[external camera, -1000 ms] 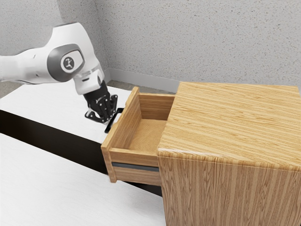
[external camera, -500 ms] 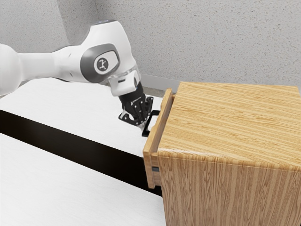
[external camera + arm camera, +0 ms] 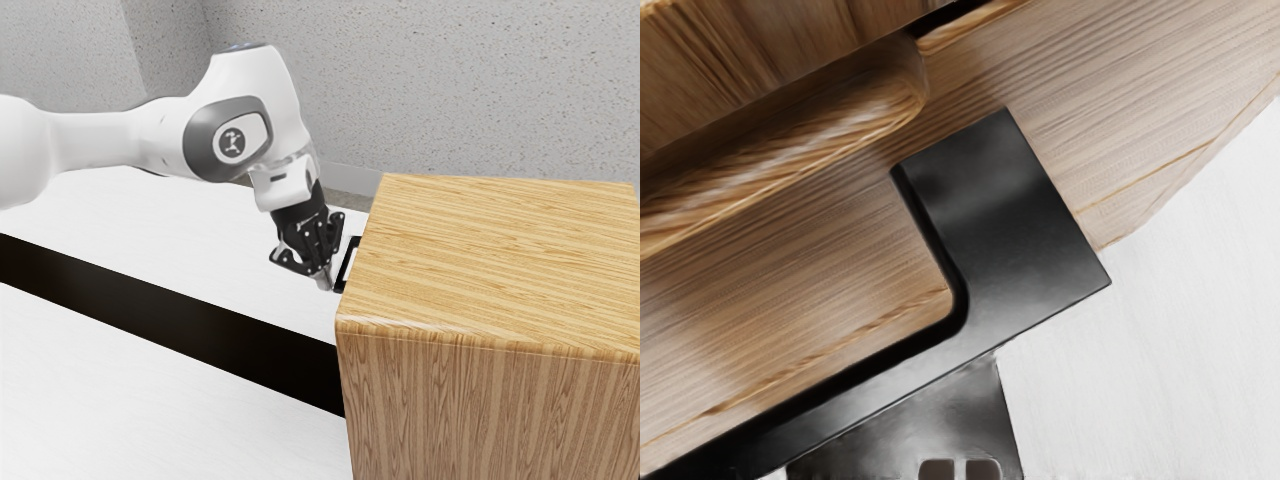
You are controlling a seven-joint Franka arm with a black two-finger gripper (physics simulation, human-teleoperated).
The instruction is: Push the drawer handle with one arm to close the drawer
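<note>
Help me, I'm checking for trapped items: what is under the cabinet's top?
Below the top, the drawer front shows, its black handle sticking out. The drawer's interior is covered; contents cannot be seen.

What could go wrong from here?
Slip: the gripper is near one end of the handle, so it could slide off if the push drifts sideways.

False finish: in the exterior view the cabinet hides the drawer front, so a small leftover gap might be missed.
</note>
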